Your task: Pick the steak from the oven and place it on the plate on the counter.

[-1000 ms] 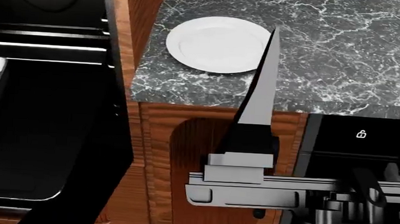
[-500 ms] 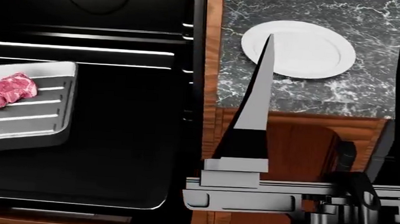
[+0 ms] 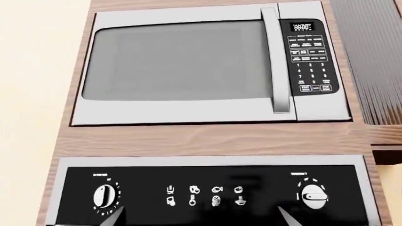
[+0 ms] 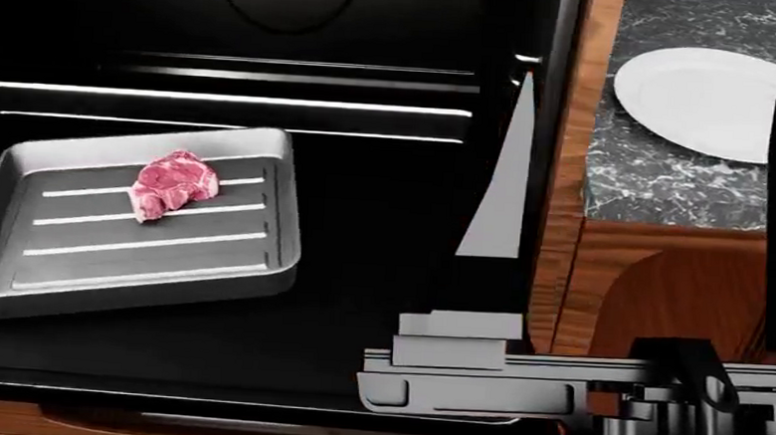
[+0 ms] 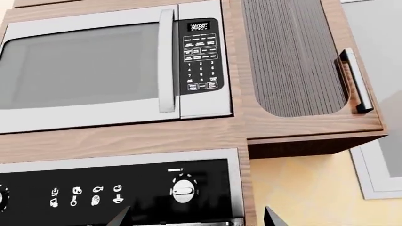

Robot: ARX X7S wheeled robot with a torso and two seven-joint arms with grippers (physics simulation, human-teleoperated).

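The steak (image 4: pixel 170 186), red-pink with white fat, lies on the grey ribbed tray (image 4: pixel 17 208) inside the dark open oven (image 4: pixel 371 37), at the left of the head view. The white plate (image 4: pixel 700 99) sits on the dark marble counter (image 4: pixel 649 186) at the upper right, partly cut off and partly hidden by a finger. My right gripper (image 4: pixel 664 84) stands open close to the camera, fingers pointing up, well right of the steak. In the wrist views, the left gripper (image 3: pixel 201 217) and right gripper (image 5: pixel 196 217) are both open, empty and facing the oven's control panel (image 3: pixel 213 193).
A silver microwave (image 3: pixel 188 70) sits above the control panel in a wood surround. A ribbed cabinet door (image 5: pixel 295 56) with a bar handle is to its right. Shiny rack rails (image 4: pixel 235 100) cross the cavity behind the tray. A reddish wooden cabinet front (image 4: pixel 663 292) is below the counter.
The head view has swung left: the oven, tray and steak slid fully into view, and the plate and counter shifted to the right edge. The gripper keeps its place in the picture.
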